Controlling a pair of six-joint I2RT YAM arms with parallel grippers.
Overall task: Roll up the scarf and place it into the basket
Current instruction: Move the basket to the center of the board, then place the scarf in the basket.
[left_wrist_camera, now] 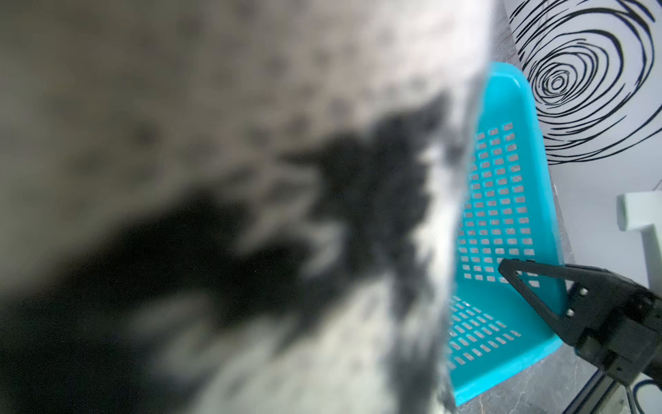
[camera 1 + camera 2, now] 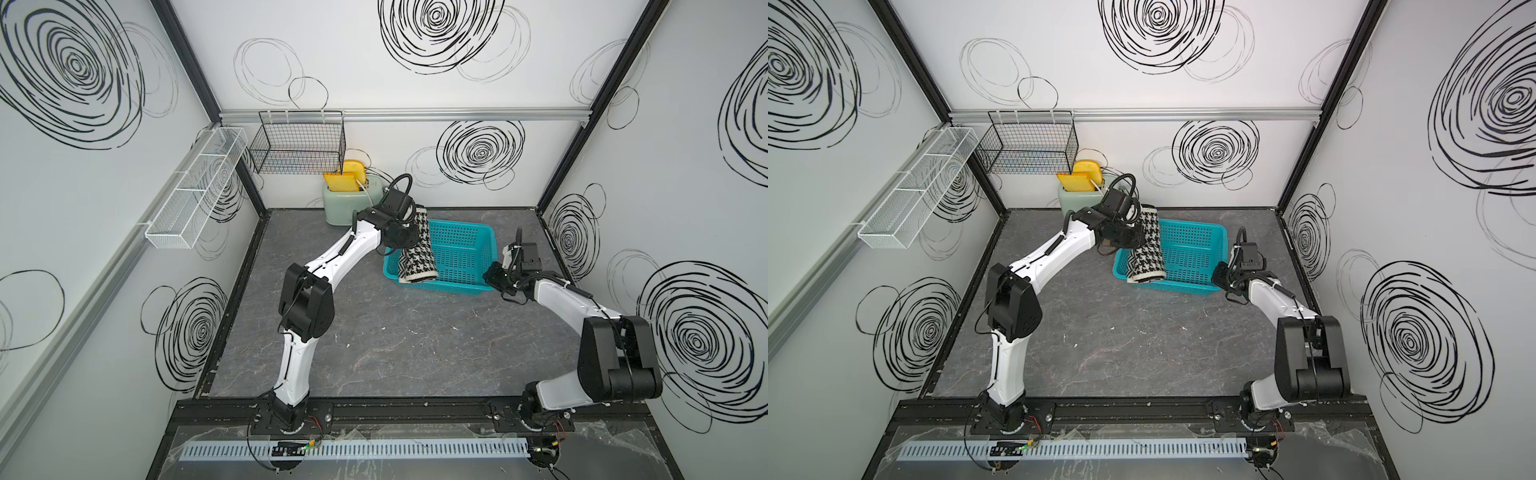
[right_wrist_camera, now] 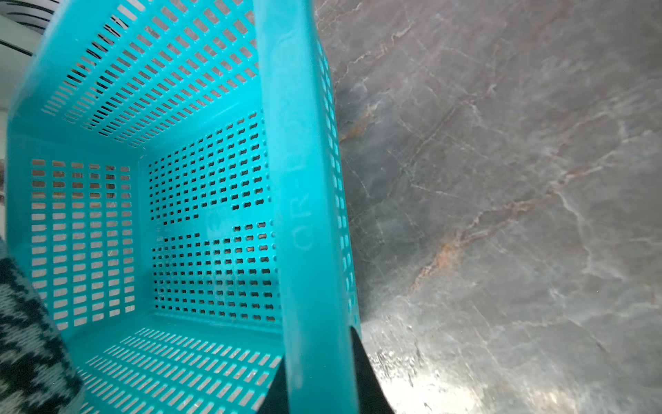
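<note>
Over turquoise lattice plastic basket (image 2: pixel 449 284): my left claw (image 2: pixel 411 230) clamps rolled black-and-white houndstooth knit scarf (image 2: pixel 417 257), half in; right claw (image 2: pixel 491 277) clamps rim (image 3: pixel 304 179); release pending.

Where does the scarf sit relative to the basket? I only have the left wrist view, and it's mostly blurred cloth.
Observer: In a top view the scarf lies as a roll along the side of the basket nearer the left arm, with its near end over the near rim.
Operator: And the far end?
Observer: It stands above the far rim, beyond the left gripper's hold.
Operator: What about the right arm?
Observer: The right gripper is clamped on the basket's rim, one finger inside and one outside.
</note>
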